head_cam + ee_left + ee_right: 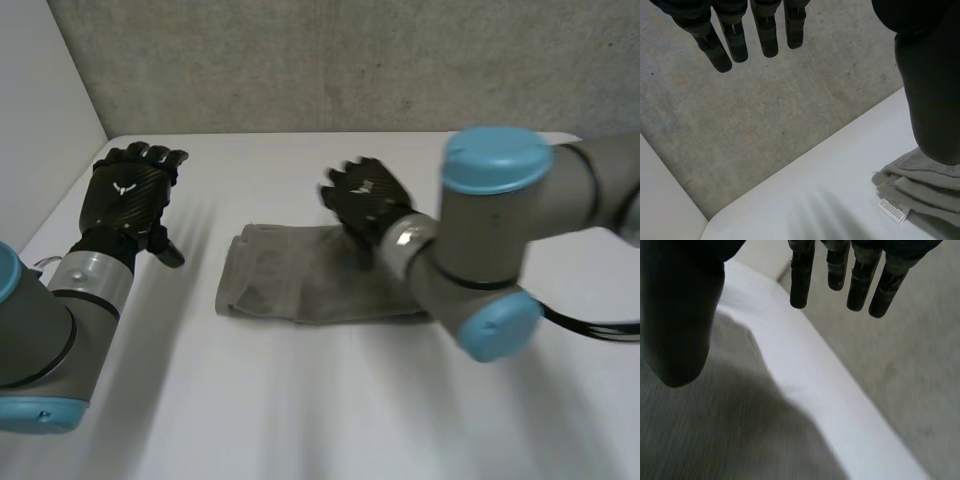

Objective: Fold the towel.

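So, towel (290,285): grey, folded into a flat rectangle of several layers, lying near the middle of the worktop (320,410). Its long sides run left to right in the head view.
Towel edges: in the left wrist view the stacked layers (925,190) show at one corner, their edges not quite flush.
Tag (894,210): small and white with print too fine to read, at that same corner, lying on the worktop.
Left hand (130,195): over bare worktop to the left of the towel, apart from it. Fingers (725,45) are straight and spread, the thumb (932,90) stands away from them, and nothing is held. In its wrist view the thumb covers part of the towel corner.
Right hand (365,200): at the towel's far edge, toward its right half. Its wrist view shows straight fingers (800,280) reaching past the edge over white worktop, with the thumb (680,315) held wide of them above the cloth (700,440). It grasps nothing; whether the palm touches the towel cannot be told.
Right arm (480,240): grey with light-blue caps, crossing in front of the towel's right end and hiding that end in the head view.
Left arm (40,340): comes in from the near left corner, its wrist raised over the worktop.
Worktop: white and smooth.
Wall (350,60): rough and grey, standing right behind the worktop's far edge.
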Robot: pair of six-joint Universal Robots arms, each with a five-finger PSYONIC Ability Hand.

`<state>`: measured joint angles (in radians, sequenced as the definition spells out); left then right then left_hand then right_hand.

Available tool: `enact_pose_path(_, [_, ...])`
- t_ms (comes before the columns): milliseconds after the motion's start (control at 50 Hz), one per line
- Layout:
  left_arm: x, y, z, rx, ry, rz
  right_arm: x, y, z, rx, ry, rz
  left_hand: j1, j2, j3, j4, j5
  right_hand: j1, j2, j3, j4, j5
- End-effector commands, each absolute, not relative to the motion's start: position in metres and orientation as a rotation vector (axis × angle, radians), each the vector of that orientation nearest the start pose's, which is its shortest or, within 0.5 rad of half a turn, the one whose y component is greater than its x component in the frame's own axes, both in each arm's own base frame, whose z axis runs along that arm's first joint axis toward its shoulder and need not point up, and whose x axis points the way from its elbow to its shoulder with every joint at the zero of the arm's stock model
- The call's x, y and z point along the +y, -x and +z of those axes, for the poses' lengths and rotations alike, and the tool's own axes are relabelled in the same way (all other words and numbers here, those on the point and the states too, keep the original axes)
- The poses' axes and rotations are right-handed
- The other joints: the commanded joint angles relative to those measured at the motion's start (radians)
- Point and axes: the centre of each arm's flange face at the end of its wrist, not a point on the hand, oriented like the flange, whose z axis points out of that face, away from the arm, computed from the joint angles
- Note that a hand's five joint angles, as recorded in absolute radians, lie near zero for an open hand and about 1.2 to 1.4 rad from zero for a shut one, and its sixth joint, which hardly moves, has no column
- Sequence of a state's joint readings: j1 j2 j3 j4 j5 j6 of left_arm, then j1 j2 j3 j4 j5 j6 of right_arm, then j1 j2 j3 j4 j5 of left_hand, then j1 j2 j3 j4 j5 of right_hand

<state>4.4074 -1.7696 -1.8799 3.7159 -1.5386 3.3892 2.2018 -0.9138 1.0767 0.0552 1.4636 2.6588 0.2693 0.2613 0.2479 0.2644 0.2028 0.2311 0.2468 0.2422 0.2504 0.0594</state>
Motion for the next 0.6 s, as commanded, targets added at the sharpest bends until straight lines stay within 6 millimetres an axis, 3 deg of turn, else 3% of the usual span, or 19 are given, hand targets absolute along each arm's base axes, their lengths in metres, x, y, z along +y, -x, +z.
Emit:
enact_pose_path(20, [-0.274, 0.23, 0.203, 2.109, -0.649, -2.333, -0.275, -0.307, 0.16, 2.195, 1.297, -1.675, -0.088, -0.08, -0.067, -0.083, -0.196, -0.057, -0.072, -0.068, -0.076, -0.059])
enact_pose_path(60, [-0.273, 0.232, 0.201, 2.111, -0.656, -2.336, -0.276, -0.294, 0.142, 2.243, 1.314, -1.652, -0.088, -0.08, -0.067, -0.083, -0.196, 0.04, 0.025, 0.029, 0.021, 0.038])
enact_pose_path(120, [-0.273, 0.232, 0.2, 2.111, -0.656, -2.336, -0.275, -0.292, 0.136, 2.243, 1.329, -1.652, -0.088, -0.08, -0.067, -0.083, -0.196, 0.162, 0.146, 0.151, 0.143, 0.159])
enact_pose_path(160, [-0.272, 0.232, 0.2, 2.111, -0.656, -2.336, -0.274, -0.29, 0.13, 2.247, 1.36, -1.667, -0.088, -0.08, -0.067, -0.083, -0.196, 0.661, 0.645, 0.65, 0.642, 0.658])
enact_pose_path(180, [-0.272, 0.232, 0.2, 2.111, -0.656, -2.336, -0.274, -0.29, 0.13, 2.247, 1.36, -1.668, -0.088, -0.08, -0.067, -0.083, -0.196, 0.664, 0.648, 0.653, 0.645, 0.661])
enact_pose_path(220, [-0.271, 0.233, 0.2, 2.113, -0.659, -2.335, -0.278, -0.29, 0.132, 2.235, 1.352, -1.704, -0.088, -0.08, -0.067, -0.083, -0.196, 1.163, 1.148, 1.152, 1.144, 1.16])
enact_pose_path(300, [-0.27, 0.234, 0.202, 2.107, -0.664, -2.345, -0.285, -0.292, 0.148, 2.191, 1.34, -1.795, -0.088, -0.08, -0.067, -0.083, -0.196, 1.165, 1.149, 1.154, 1.146, 1.162])
enact_pose_path(320, [-0.269, 0.235, 0.203, 2.104, -0.665, -2.349, -0.289, -0.296, 0.163, 2.145, 1.332, -1.863, -0.088, -0.08, -0.067, -0.083, -0.196, 1.165, 1.149, 1.154, 1.146, 1.162])
enact_pose_path(340, [-0.269, 0.235, 0.203, 2.104, -0.665, -2.35, -0.289, -0.296, 0.163, 2.145, 1.332, -1.864, -0.088, -0.08, -0.067, -0.083, -0.196, 1.165, 1.149, 1.154, 1.146, 1.162])
enact_pose_path(380, [-0.269, 0.237, 0.208, 2.087, -0.671, -2.37, -0.298, -0.306, 0.194, 2.05, 1.331, -1.989, -0.088, -0.08, -0.067, -0.083, -0.196, 1.165, 1.149, 1.154, 1.146, 1.162])
enact_pose_path(400, [-0.269, 0.237, 0.208, 2.086, -0.671, -2.37, -0.298, -0.306, 0.194, 2.05, 1.331, -1.989, -0.088, -0.08, -0.067, -0.083, -0.196, 1.165, 1.149, 1.154, 1.146, 1.162])
enact_pose_path(440, [-0.27, 0.239, 0.213, 2.068, -0.669, -2.39, -0.294, -0.324, 0.216, 1.962, 1.366, -2.035, -0.088, -0.08, -0.067, -0.083, -0.196, 1.165, 1.149, 1.154, 1.146, 1.162])
enact_pose_path(460, [-0.27, 0.239, 0.213, 2.068, -0.669, -2.39, -0.294, -0.324, 0.216, 1.961, 1.366, -2.035, -0.088, -0.08, -0.067, -0.083, -0.196, 1.165, 1.149, 1.154, 1.146, 1.162])
enact_pose_path(480, [-0.271, 0.24, 0.216, 2.055, -0.666, -2.404, -0.284, -0.342, 0.226, 1.882, 1.399, -2.039, -0.088, -0.08, -0.067, -0.083, -0.196, 1.165, 1.149, 1.154, 1.146, 1.162])
enact_pose_path(500, [-0.271, 0.24, 0.216, 2.055, -0.666, -2.404, -0.284, -0.342, 0.226, 1.882, 1.399, -2.039, -0.088, -0.08, -0.067, -0.083, -0.196, 1.165, 1.149, 1.154, 1.146, 1.162])
enact_pose_path(540, [-0.274, 0.242, 0.224, 2.023, -0.651, -2.432, -0.26, -0.385, 0.222, 1.749, 1.508, -1.989, -0.091, -0.083, -0.07, -0.086, -0.199, 1.165, 1.149, 1.154, 1.146, 1.162])
enact_pose_path(560, [-0.275, 0.242, 0.224, 2.023, -0.651, -2.433, -0.26, -0.386, 0.222, 1.749, 1.508, -1.989, -0.091, -0.083, -0.07, -0.086, -0.199, 1.165, 1.149, 1.154, 1.146, 1.162])
enact_pose_path(600, [-0.278, 0.242, 0.231, 1.996, -0.616, -2.448, -0.237, -0.423, 0.214, 1.623, 1.616, -1.953, -0.091, -0.083, -0.07, -0.086, -0.199, 1.165, 1.149, 1.154, 1.146, 1.162])
